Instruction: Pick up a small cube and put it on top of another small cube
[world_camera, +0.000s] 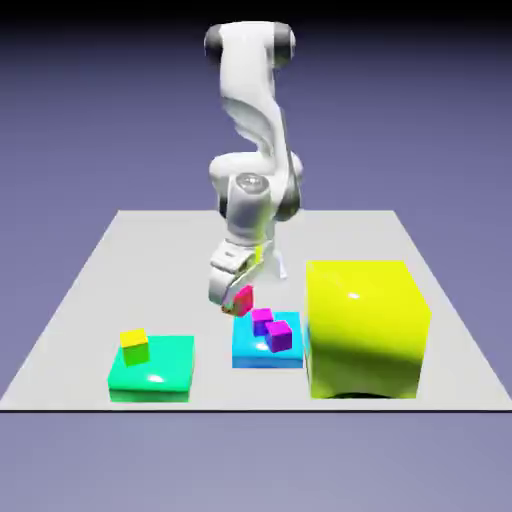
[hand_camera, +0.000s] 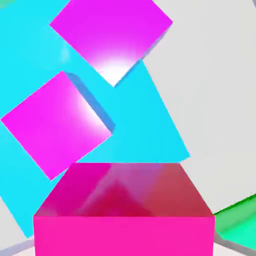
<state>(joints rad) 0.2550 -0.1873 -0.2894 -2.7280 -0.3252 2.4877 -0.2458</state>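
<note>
My gripper is shut on the small crimson-red cube, holding it close to the far left corner of the flat blue block. The small magenta cube sits on that block, just to the exterior view's right of the held cube, with a darker purple cube beside it. In the hand view the red cube fills the bottom and hides my fingertips. Beyond it, two magenta-looking cubes lie on the blue block; I cannot tell which is which there.
A big yellow block stands at the exterior view's right, right beside the blue block. A green block with a small yellow cube on it lies at the left. The green block's edge shows in the hand view's lower right.
</note>
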